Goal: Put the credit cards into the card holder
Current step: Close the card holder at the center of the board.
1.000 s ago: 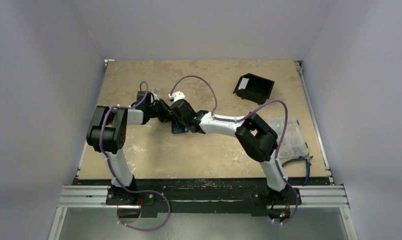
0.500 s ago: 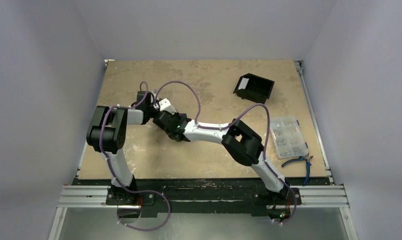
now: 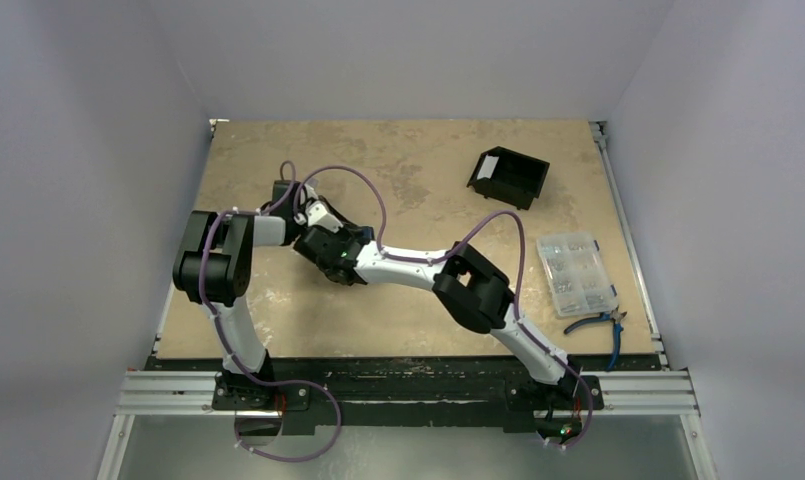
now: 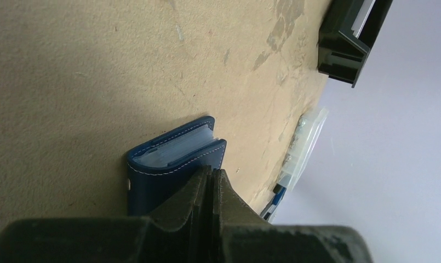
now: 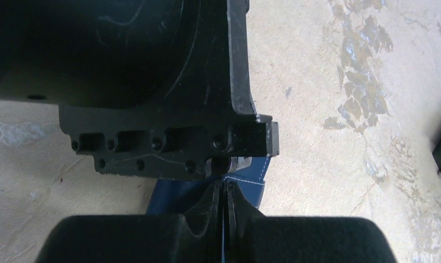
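By the right edge of the tabletop (image 3: 428,150) lay a clear compartment box (image 3: 575,274). Left of the middle, the left gripper (image 4: 211,174) was clenched, tips against the navy card holder (image 4: 169,161) resting there. The right gripper (image 5: 224,192) was clenched too, just over it. A black box (image 3: 510,175) sat toward the far right corner.

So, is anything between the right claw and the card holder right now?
Yes. In the right wrist view the black body of the left claw sits directly ahead of the right claw, hiding part of the card holder; only a navy corner shows below it. Nothing else visible intervenes.
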Controlling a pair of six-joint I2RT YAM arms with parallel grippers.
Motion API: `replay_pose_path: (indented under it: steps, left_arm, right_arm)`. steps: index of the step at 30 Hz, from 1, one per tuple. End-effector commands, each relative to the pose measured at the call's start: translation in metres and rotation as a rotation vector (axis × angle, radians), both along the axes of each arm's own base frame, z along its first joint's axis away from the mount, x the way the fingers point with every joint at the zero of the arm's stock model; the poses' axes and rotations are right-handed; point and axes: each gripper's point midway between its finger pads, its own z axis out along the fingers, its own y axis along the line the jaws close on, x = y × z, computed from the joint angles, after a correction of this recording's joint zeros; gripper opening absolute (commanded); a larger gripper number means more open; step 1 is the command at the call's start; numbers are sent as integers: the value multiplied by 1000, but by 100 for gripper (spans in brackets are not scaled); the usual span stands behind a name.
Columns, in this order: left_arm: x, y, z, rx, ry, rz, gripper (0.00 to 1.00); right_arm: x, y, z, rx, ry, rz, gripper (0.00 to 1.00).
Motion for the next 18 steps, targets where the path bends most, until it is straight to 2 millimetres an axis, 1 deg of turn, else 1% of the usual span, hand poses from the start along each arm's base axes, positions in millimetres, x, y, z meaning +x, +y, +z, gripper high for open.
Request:
replay_pose_path:
  steps: [1, 3, 4, 5, 7, 9, 11, 12, 14, 17, 18]
  left_arm:
    - [-28, 21, -48, 203, 129, -25, 0]
    - [-24, 20, -40, 205, 104, -42, 0]
    - [-22, 20, -36, 209, 89, -49, 0]
    - [-18, 20, -30, 211, 67, -53, 0]
    - [-12, 18, -18, 208, 33, -66, 0]
    - [-6, 17, -6, 211, 2, -81, 0]
    - [0, 17, 6, 219, -20, -96, 0]
    - [4, 16, 14, 223, -37, -103, 0]
    - [12, 16, 30, 232, -74, -117, 0]
    - [22, 14, 58, 228, -138, -129, 7]
    - [25, 13, 67, 221, -155, -132, 9]
  right_arm:
    - [-199, -87, -219, -224, 923, 160, 4]
    - [-187, -68, -195, -124, 913, 185, 7]
    - [-177, -56, -178, -66, 889, 197, 11]
    - [-164, -45, -160, -13, 854, 200, 14]
    - [-138, -23, -116, 112, 791, 219, 21]
    - [-111, -8, -70, 241, 734, 226, 27]
    - [-86, 1, -25, 384, 696, 238, 32]
    - [-71, 2, -3, 452, 669, 241, 34]
    - [-54, 5, 42, 550, 617, 275, 41]
    - [-36, 6, 87, 629, 561, 326, 49]
    - [-32, 6, 98, 647, 544, 339, 51]
